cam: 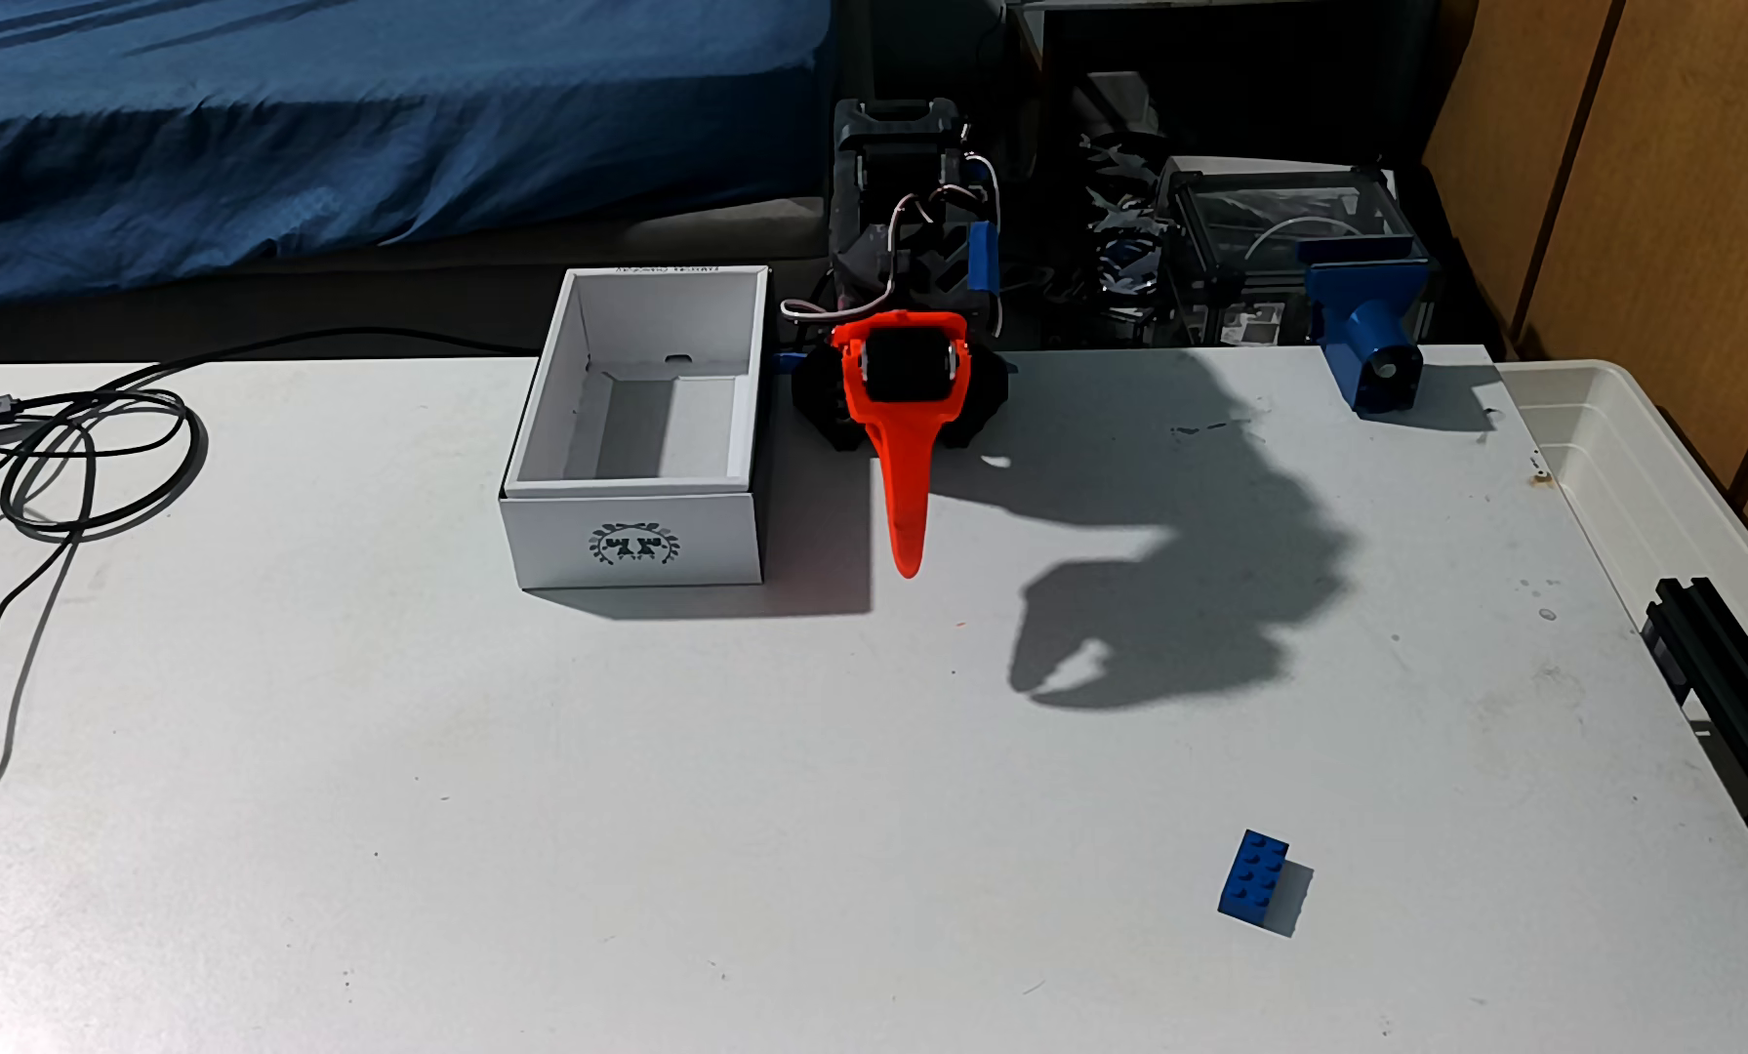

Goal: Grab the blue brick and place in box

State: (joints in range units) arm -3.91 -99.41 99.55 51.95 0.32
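While the blue brick (1254,878) lies alone, studs up, at the table's (545,811) near right, the box (636,486) stands well apart at far centre. Just right of the box hangs the orange gripper (907,562), grasping nothing; whether its jaws are parted cannot be told.

Orange-fingered gripper (907,568) hanging, tip downward

Hard light from the left throws crisp dark shadows rightward across the white tabletop (646,811); the far background is dim. Focus is sharp, with slightly smeared, oversharpened fine detail.
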